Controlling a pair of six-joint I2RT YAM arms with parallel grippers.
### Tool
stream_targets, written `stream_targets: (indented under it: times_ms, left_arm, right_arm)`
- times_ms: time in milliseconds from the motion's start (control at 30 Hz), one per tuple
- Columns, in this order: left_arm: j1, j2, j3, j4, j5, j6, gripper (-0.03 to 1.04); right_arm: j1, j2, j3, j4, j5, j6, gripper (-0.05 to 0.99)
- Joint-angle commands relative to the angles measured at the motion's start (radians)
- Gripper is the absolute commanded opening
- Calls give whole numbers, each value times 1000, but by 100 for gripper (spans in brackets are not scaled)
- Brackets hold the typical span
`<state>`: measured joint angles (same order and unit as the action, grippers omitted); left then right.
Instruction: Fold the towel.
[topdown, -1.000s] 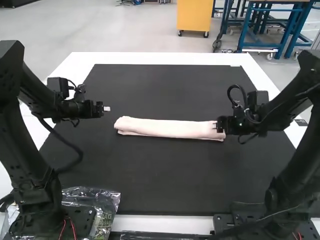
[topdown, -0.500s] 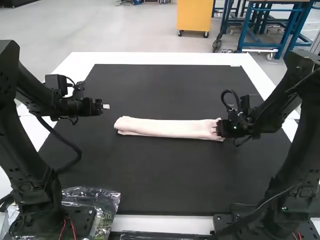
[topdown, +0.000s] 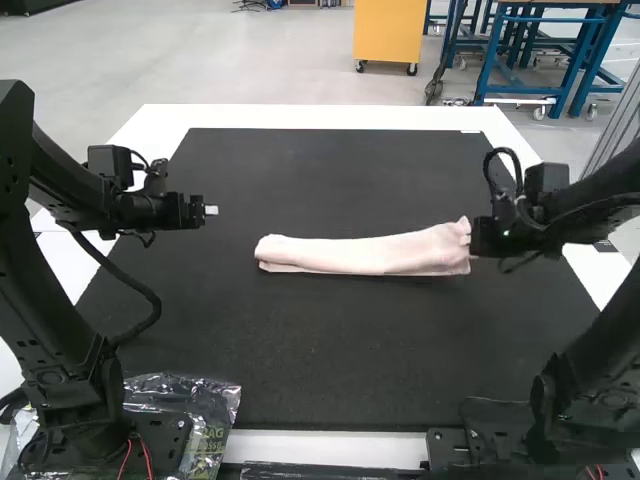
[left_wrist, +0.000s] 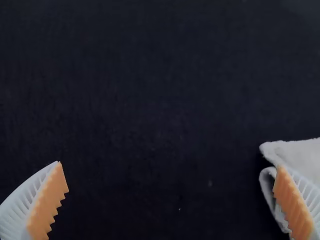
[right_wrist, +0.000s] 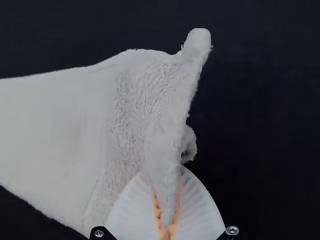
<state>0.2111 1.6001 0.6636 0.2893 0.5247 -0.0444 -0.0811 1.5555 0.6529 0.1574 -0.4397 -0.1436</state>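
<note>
High view of a pink towel (topdown: 365, 253) in a folded strip on a black mat (topdown: 320, 350), right gripper (topdown: 473, 238) clamped on one end, left gripper (topdown: 211, 210) near the other, fingers apart.

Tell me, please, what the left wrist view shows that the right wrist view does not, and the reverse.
Left wrist view: the left gripper, fingers wide apart, and the free end of the towel, its layers edge-on.
Right wrist view: the right gripper, fingers pinching the towel's other end.
Both: part of the towel and the dark mat.
</note>
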Motion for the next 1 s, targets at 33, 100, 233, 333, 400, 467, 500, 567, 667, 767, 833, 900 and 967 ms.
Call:
stream_targets:
  times_ms: [33, 100, 233, 333, 400, 467, 500, 567, 667, 767, 833, 900, 967]
  left_arm:
    - [-1, -26, 13, 13, 12, 21, 97]
    - [-1, -25, 13, 13, 12, 21, 97]
    - [-1, -25, 13, 16, 12, 23, 97]
    - [-1, -25, 10, 16, 12, 35, 97]
    - [1, -25, 5, 16, 11, 41, 97]
    - [-1, -25, 1, 16, 12, 44, 97]
    - [-1, -25, -4, 16, 12, 48, 97]
    - [-1, -25, -13, 17, 14, 49, 97]
    - [1, -25, -32, 27, 14, 51, 97]
    - [-1, -25, -52, 45, 15, 51, 97]
    - [-1, -25, -67, 60, 17, 51, 97]
    - [-1, -25, -84, 79, 18, 51, 97]
    - [-1, -25, -101, 99, 20, 51, 97]
  right_arm:
    - [29, -38, 45, -30, -31, -11, -2]
    - [61, -40, 50, -30, -28, -5, -2]
    - [179, -32, 50, -19, 4, 32, -2]
    - [280, -9, 57, 14, 32, 70, -2]
    - [342, 15, 68, 37, 38, 102, -2]
    - [394, 44, 86, 53, 45, 122, -2]
    - [417, 58, 94, 60, 55, 122, -2]
    - [457, 89, 116, 73, 61, 133, -2]
    - [501, 137, 156, 85, 62, 154, -2]
    - [541, 183, 203, 96, 68, 157, -2]
    - [566, 221, 237, 99, 75, 157, -2]
    - [587, 258, 272, 99, 76, 157, -2]
    - [609, 290, 309, 99, 81, 157, -2]
